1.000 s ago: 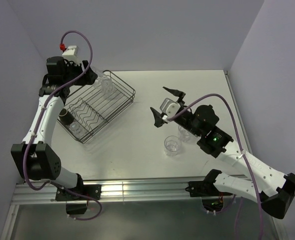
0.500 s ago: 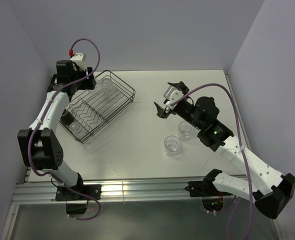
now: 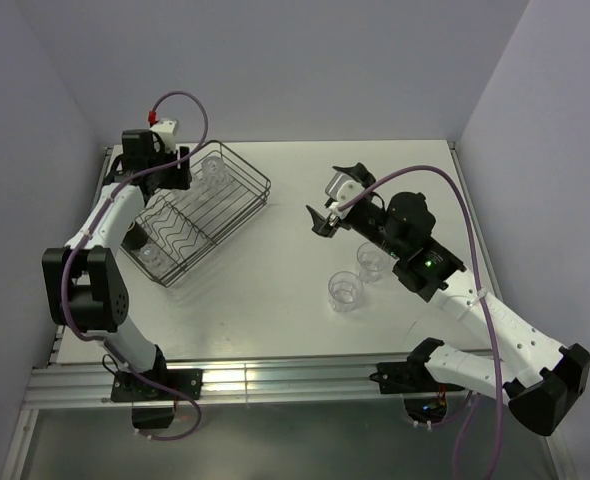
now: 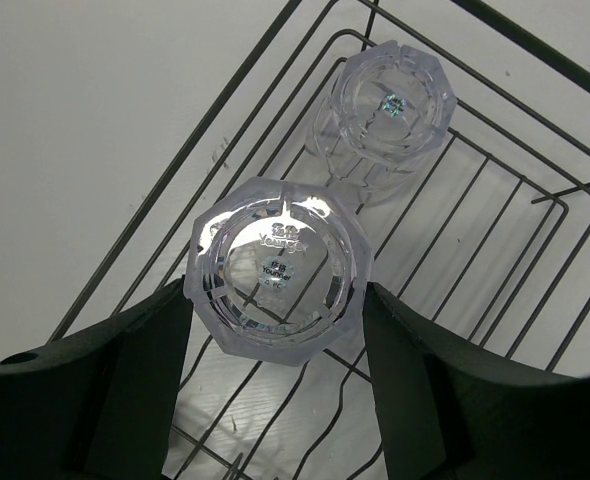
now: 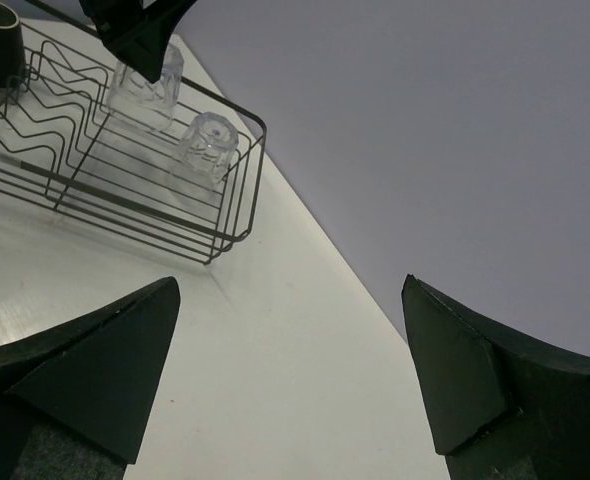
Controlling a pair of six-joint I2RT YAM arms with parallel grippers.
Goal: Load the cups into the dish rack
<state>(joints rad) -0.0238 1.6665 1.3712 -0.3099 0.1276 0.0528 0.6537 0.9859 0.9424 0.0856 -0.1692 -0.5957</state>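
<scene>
Glass is gripped by the left pincer point(image 4: 275, 290): an inverted tumbler point(image 4: 273, 268) is held between its fingers point(image 4: 135, 380), above the wires of the rack point(image 3: 245, 163). A second tumbler point(image 4: 390, 100), also inverted, is seen just beyond the fingertips, inside the rack. The right pincer point(image 3: 332, 195) is spread wide, with nothing gripped. Two more tumblers point(image 3: 344, 290) are stood on the table point(image 3: 275, 320) nearer the rail.

Robot lab cell, bare lilac walls point(image 3: 275, 60), white table point(image 3: 275, 300), alu rail point(image 3: 275, 375)
</scene>
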